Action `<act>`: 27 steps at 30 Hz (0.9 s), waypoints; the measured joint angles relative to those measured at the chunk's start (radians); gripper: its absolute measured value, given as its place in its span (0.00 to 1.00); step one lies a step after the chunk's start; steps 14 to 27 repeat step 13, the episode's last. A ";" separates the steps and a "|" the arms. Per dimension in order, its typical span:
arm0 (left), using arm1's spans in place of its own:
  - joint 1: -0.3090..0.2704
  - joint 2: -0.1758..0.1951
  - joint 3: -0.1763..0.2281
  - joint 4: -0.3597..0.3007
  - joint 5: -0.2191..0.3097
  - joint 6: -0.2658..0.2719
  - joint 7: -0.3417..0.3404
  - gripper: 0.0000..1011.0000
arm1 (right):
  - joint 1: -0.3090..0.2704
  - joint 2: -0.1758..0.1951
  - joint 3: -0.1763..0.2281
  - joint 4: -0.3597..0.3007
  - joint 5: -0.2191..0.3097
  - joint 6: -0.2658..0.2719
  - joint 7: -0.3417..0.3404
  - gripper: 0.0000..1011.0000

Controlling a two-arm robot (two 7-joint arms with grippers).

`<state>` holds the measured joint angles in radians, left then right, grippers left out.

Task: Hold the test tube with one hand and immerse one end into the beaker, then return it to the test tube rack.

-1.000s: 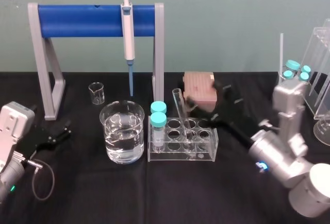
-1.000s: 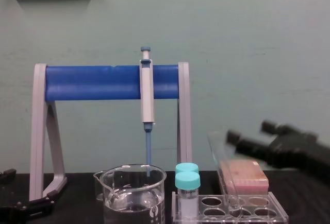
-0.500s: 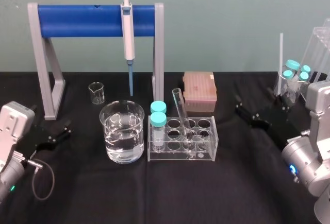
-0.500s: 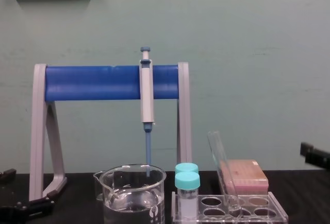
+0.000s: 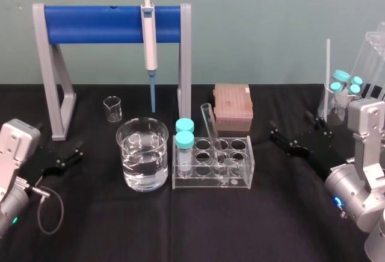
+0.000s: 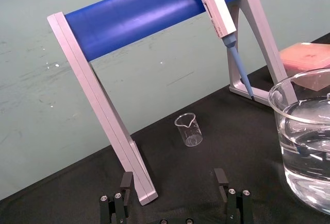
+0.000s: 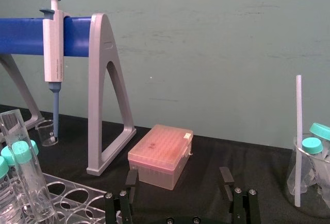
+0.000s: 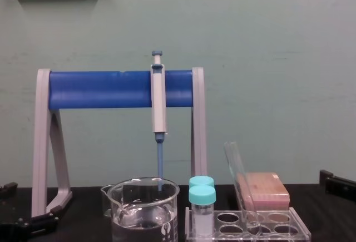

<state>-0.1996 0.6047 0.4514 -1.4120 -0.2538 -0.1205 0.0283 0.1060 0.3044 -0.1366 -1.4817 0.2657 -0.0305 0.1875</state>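
- Currently test tube [image 5: 210, 131] sits tilted in a hole of the test tube rack [image 5: 240, 180], mid-bench, free of both grippers.
- Just left of the rack: beaker [image 5: 143, 171], part-filled with clear liquid.
- Near the bench's right edge: right gripper [image 5: 290, 124], apart from the rack, jaws wide, empty.
- By the left edge: left gripper [image 5: 60, 140], jaws wide, empty.

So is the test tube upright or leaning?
The test tube leans: bottom in a hole of the rack, open top tilted to the robot's left. Right gripper open, apart from it; left gripper parked far left.
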 joint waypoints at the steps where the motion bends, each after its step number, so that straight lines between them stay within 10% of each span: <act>1: 0.000 0.000 0.000 0.000 0.000 0.000 0.000 0.99 | 0.000 0.000 0.000 0.000 0.000 -0.001 0.000 0.99; 27: 0.000 0.000 0.000 0.000 0.000 0.000 0.000 0.99 | -0.001 0.001 0.001 -0.002 0.003 -0.006 0.001 0.99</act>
